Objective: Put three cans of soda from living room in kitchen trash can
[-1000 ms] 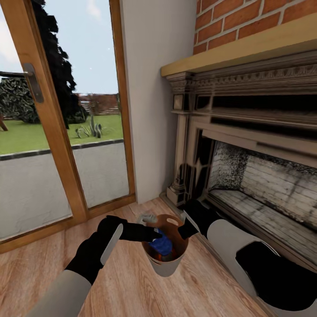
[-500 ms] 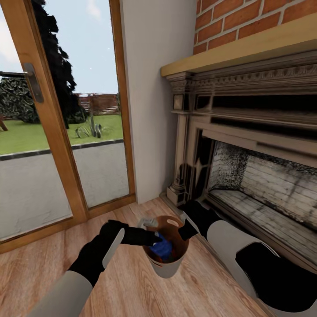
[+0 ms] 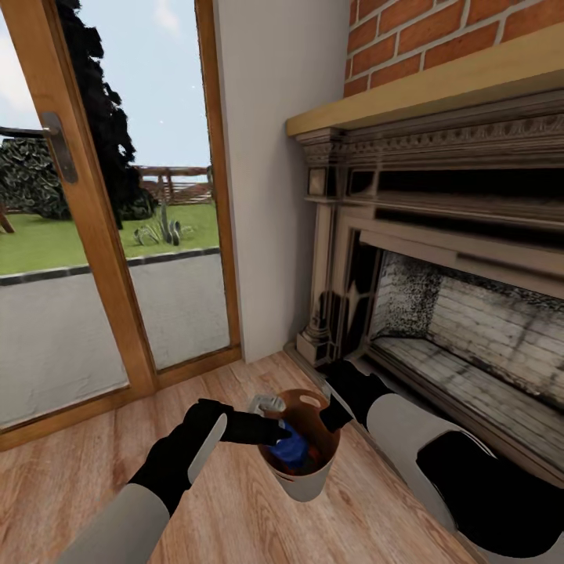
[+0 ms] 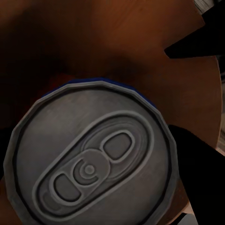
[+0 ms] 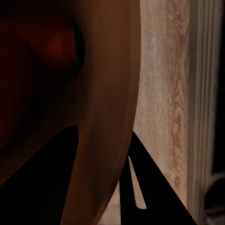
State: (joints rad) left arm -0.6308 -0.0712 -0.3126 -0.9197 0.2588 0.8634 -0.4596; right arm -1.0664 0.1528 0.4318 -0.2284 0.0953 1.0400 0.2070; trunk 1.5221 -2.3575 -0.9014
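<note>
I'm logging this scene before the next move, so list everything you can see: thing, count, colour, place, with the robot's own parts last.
trash can: one, pale outside, copper-brown inside, held above the wood floor in front of the fireplace.
blue soda can: one, dark blue with a grey top, in the trash can's mouth.
orange-red item: one, deep in the bin, too dim to identify.
fireplace: one, dark ornate surround, pale brick inside, at right.
brick chimney: red, above the mantel.
glass door: wood-framed, at left, garden beyond.
wood floor: light planks.
left gripper: black, at the blue soda can; grip unclear.
right gripper: black, clamped on the bin's rim.
</note>
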